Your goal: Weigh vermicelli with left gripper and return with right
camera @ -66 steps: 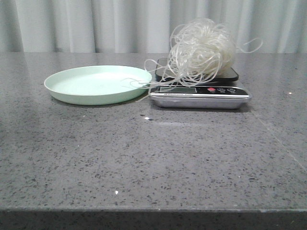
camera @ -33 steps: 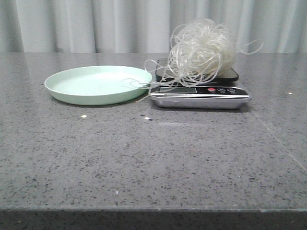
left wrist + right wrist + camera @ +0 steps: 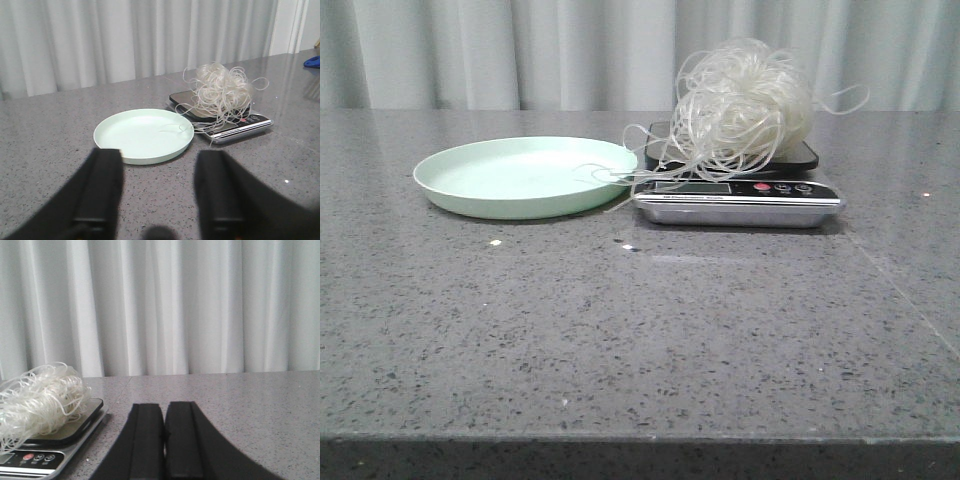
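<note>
The vermicelli [image 3: 740,100] sits heaped on the scale [image 3: 736,200], toward the far side of the grey tabletop [image 3: 640,340]. Stray strands hang over the scale's left edge, and one loop reaches into the plate [image 3: 525,175] just beside it. All the near half of the tabletop lies open, as does the stretch to the right of the scale.

No arm appears in the front view. The left wrist view shows the left gripper [image 3: 159,200] held back from the plate [image 3: 144,135], its jaws spread wide and holding nothing. The right wrist view shows the right gripper [image 3: 164,445] near the scale [image 3: 50,450] and vermicelli [image 3: 37,405], its jaws pressed together, seemingly touching nothing, their tips in full view.
</note>
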You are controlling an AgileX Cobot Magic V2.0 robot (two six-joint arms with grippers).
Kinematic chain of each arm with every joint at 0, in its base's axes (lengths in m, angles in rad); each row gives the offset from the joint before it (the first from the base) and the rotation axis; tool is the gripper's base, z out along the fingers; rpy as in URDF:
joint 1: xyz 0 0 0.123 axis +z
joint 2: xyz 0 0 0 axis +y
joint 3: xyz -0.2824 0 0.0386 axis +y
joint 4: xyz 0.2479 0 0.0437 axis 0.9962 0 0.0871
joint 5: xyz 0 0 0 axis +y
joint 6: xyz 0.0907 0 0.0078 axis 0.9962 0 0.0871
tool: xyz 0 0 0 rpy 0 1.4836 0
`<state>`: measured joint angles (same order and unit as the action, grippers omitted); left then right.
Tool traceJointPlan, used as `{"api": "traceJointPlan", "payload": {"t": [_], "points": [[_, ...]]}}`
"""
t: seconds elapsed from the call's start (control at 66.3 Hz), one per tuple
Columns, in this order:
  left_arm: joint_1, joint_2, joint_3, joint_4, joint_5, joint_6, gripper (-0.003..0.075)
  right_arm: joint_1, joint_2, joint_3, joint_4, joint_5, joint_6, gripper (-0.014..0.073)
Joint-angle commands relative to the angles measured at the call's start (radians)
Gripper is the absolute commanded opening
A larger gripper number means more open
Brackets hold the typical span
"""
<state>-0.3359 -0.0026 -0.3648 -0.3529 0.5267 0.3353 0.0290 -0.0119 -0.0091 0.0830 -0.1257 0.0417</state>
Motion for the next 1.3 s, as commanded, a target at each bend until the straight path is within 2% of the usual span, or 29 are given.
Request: {"api": "traceJointPlan", "payload": {"t": [0.0, 0.045, 0.257, 0.392, 0.604, 0.724, 0.815, 0.936, 1.011, 1.132, 1.283], "points": [[0.003, 0.011, -0.024, -0.013, -0.06, 0.002, 0.0148, -0.001, 0.002, -0.102, 0.005, 0.029, -0.007, 0.0165], [0.003, 0.011, -0.024, -0.013, -0.064, 0.002, 0.0171, -0.001, 0.021, -0.143, 0.005, 0.074, -0.007, 0.0165], [0.003, 0.011, -0.024, -0.013, -0.082, 0.002, 0.0165, -0.001, 0.238, -0.345, 0.004, 0.145, -0.007, 0.0165], [0.003, 0.011, -0.024, -0.013, -0.082, 0.002, 0.0165, -0.001, 0.394, -0.474, 0.005, 0.257, -0.007, 0.0165], [0.003, 0.011, -0.024, -0.013, -0.082, 0.002, 0.0165, -0.001, 0.533, -0.504, 0.007, 0.154, -0.007, 0.0165], [0.003, 0.011, -0.024, -0.021, -0.082, 0.002, 0.0165, 0.002, 0.563, -0.512, 0.012, 0.188, -0.007, 0.0176], [0.003, 0.011, -0.024, -0.021, -0.082, 0.002, 0.0165, 0.026, 0.58, -0.535, 0.012, 0.24, -0.007, 0.0253], [0.003, 0.011, -0.024, -0.021, -0.082, 0.002, 0.0165, 0.098, 0.626, -0.613, 0.012, 0.268, -0.007, 0.0486], [0.003, 0.011, -0.024, -0.021, -0.082, 0.002, 0.0165, 0.151, 0.681, -0.684, 0.012, 0.291, -0.007, 0.0567], [0.003, 0.011, -0.024, -0.021, -0.082, 0.002, 0.0165, 0.224, 0.795, -0.799, 0.012, 0.343, -0.007, 0.0579], [0.003, 0.011, -0.024, -0.021, -0.082, 0.002, 0.0165, 0.324, 1.004, -1.001, 0.012, 0.52, -0.007, 0.0579]]}}
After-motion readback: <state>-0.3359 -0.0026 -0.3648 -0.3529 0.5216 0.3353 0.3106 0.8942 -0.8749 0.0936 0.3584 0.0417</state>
